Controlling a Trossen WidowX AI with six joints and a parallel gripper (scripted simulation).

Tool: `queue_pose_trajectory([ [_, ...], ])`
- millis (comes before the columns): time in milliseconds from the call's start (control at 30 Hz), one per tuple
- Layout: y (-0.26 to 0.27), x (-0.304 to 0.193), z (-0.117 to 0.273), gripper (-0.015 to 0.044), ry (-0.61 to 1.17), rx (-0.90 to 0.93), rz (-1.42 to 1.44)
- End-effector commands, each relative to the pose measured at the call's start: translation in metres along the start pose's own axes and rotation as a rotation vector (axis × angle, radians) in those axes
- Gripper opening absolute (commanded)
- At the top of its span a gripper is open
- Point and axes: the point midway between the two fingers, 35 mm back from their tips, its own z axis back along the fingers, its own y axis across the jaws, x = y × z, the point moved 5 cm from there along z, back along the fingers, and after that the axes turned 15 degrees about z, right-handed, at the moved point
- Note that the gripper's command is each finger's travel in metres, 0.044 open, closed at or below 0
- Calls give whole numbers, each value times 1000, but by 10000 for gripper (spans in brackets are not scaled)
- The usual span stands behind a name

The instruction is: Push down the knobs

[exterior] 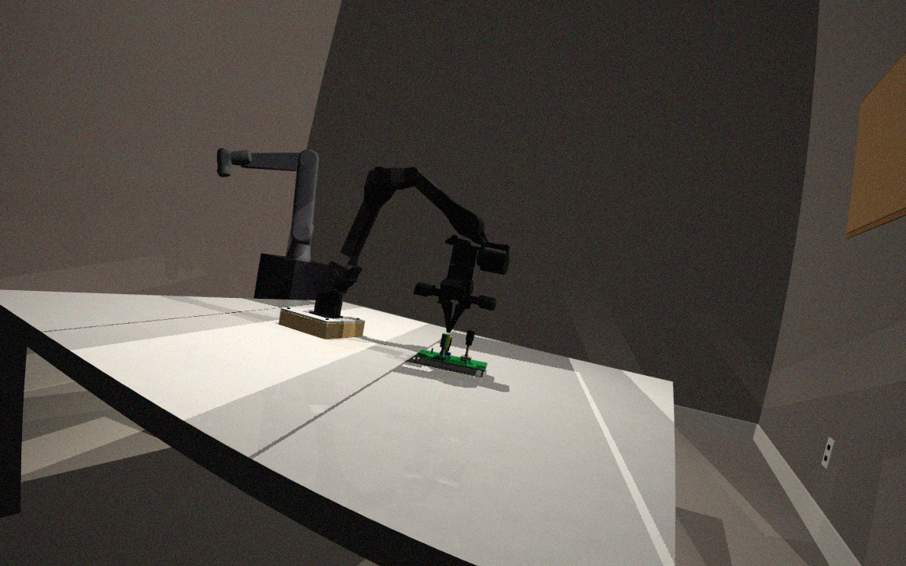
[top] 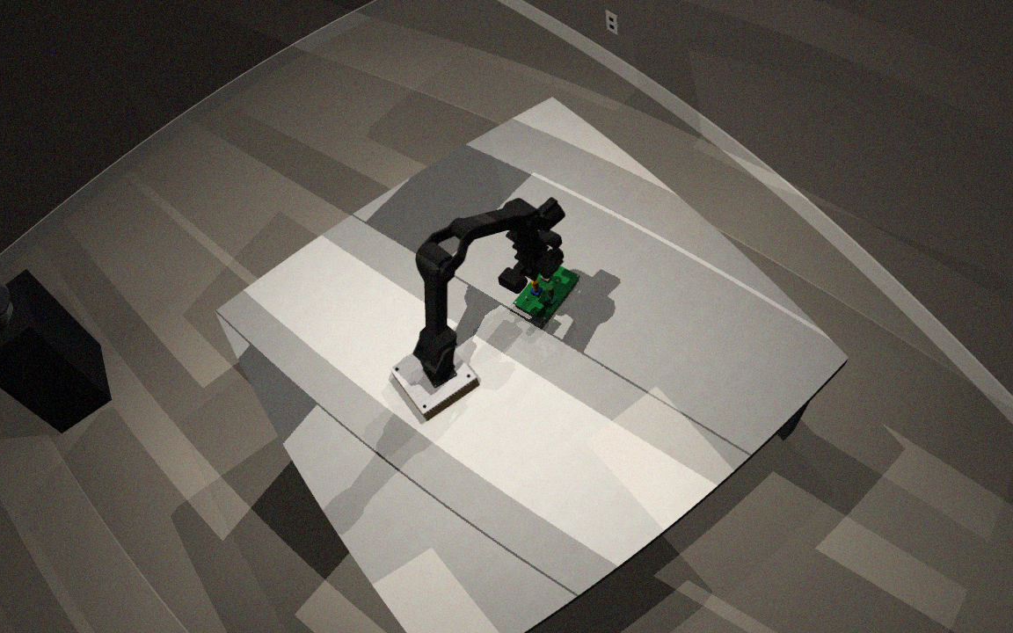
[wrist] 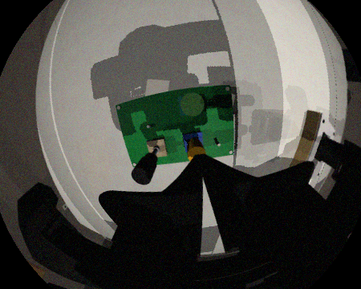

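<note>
I hold my end effector with its fingers together and nothing between them, so that they make one blunt point for pressing. The tips stand right over the amber knob, seemingly touching its top, though I cannot be sure of contact. That knob is upright above the blue potentiometer; whether any gap is left beneath it I cannot tell.

The circuit board stands on its short legs on the table, toward 2 o'clock from my base in the top view. At 8 o'clock from the amber knob in the wrist view, the black knob rides high, with bare shaft between it and the tan potentiometer; it plainly still needs its push.

I judge the step in hand to be pressing the amber knob. I should push straight along its shaft, since a sideways load could lever the potentiometer loose, then rise before crossing to the black one
</note>
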Motion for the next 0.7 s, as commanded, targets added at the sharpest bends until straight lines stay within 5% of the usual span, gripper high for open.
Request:
queue_pose_trajectory([
  [0, 0, 0, 0, 26, 0, 0, 0],
  [233, 0, 0, 0, 210, 0, 0, 0],
  [500, -1, 3, 11, 0, -57, 28, -139],
  [667, 6, 4, 17, 0, -48, 31, -307],
])
